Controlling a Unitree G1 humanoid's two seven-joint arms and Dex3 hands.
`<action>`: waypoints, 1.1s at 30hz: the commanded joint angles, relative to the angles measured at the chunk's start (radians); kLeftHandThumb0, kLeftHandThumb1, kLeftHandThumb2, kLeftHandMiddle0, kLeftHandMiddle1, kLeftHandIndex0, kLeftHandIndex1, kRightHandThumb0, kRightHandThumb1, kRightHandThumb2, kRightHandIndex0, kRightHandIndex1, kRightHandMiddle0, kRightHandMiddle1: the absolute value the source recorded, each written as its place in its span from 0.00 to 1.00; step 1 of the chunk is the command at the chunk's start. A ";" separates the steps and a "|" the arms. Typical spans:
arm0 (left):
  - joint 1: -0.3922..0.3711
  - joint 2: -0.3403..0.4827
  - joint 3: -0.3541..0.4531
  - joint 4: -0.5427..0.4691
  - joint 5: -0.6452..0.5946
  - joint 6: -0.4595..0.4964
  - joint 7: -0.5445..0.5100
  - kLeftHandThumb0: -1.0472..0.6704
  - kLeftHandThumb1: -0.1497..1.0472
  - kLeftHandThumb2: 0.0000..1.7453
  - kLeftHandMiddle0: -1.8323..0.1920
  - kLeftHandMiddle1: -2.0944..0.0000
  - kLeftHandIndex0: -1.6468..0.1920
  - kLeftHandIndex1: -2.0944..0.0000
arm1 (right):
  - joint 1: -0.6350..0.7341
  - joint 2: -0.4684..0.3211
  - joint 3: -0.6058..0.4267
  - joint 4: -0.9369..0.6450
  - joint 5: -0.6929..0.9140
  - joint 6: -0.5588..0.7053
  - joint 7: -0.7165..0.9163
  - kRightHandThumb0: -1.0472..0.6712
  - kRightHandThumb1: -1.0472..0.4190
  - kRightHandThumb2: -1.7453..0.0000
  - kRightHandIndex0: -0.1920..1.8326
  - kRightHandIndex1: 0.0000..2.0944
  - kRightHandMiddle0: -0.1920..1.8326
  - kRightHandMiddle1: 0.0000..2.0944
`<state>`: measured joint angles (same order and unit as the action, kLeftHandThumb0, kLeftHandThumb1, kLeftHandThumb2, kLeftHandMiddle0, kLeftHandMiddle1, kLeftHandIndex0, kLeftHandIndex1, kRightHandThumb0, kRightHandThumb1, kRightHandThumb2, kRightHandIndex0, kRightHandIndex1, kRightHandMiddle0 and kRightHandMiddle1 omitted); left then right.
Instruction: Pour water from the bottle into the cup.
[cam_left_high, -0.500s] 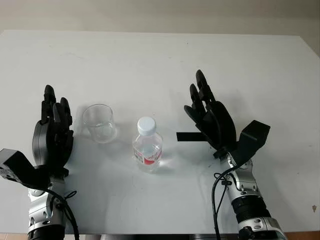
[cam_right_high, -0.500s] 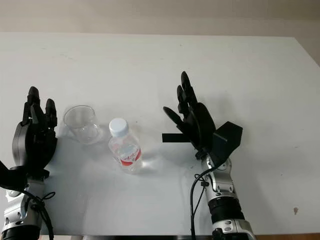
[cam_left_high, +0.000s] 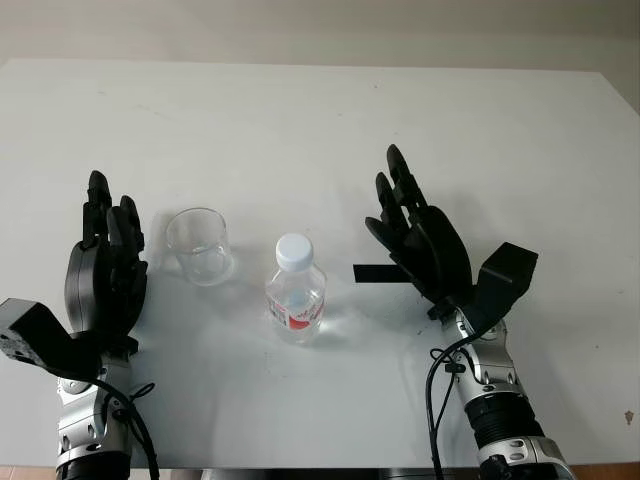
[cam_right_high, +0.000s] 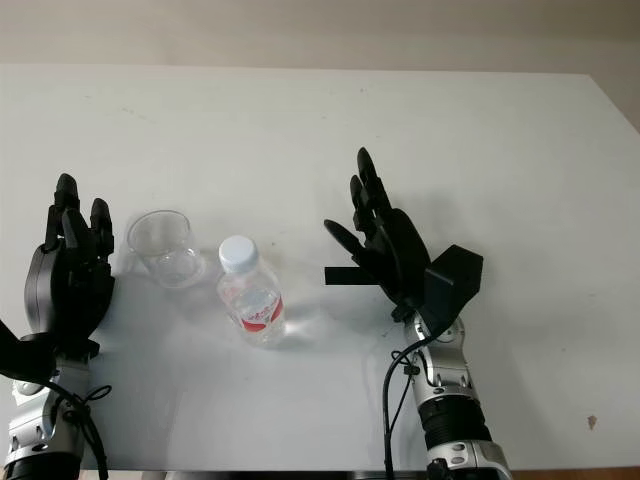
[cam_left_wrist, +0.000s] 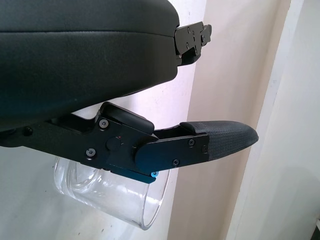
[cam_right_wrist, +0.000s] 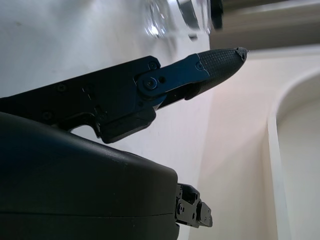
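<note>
We see even, soft light over the white table, with no hard glare. A faint shadow and a small bright patch lie beside the bottle. The cup casts a pale shadow. In the wrist views the near black shells look slightly soft.

The right hand is seen from very close, open and holding nothing. Its smooth black shell takes up one side, and one finger with a textured tip is stretched across the white table. Beyond that fingertip, part of a clear object is seen on the table, apart from the finger.
</note>
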<state>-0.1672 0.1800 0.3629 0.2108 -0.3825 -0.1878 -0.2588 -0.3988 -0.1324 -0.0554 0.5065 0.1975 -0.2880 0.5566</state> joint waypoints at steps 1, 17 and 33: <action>0.015 -0.009 -0.004 0.021 0.002 0.001 0.001 0.17 1.00 0.33 1.00 0.98 1.00 0.99 | -0.002 -0.047 0.004 -0.029 0.018 0.008 0.062 0.09 0.02 0.97 0.00 0.00 0.00 0.00; 0.011 -0.004 -0.005 0.005 -0.002 0.013 0.001 0.17 1.00 0.33 1.00 0.98 1.00 0.99 | -0.059 -0.162 0.092 -0.079 0.091 0.142 0.456 0.16 0.12 0.98 0.11 0.05 0.11 0.05; -0.003 -0.002 0.008 0.027 -0.010 -0.008 -0.005 0.17 1.00 0.31 0.99 0.97 0.99 0.98 | -0.166 -0.077 0.174 0.104 0.044 0.232 0.509 0.21 0.17 0.97 0.21 0.11 0.16 0.22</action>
<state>-0.1790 0.1800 0.3690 0.2244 -0.3885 -0.1942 -0.2643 -0.5483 -0.2157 0.1102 0.5950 0.2479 -0.0601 1.0594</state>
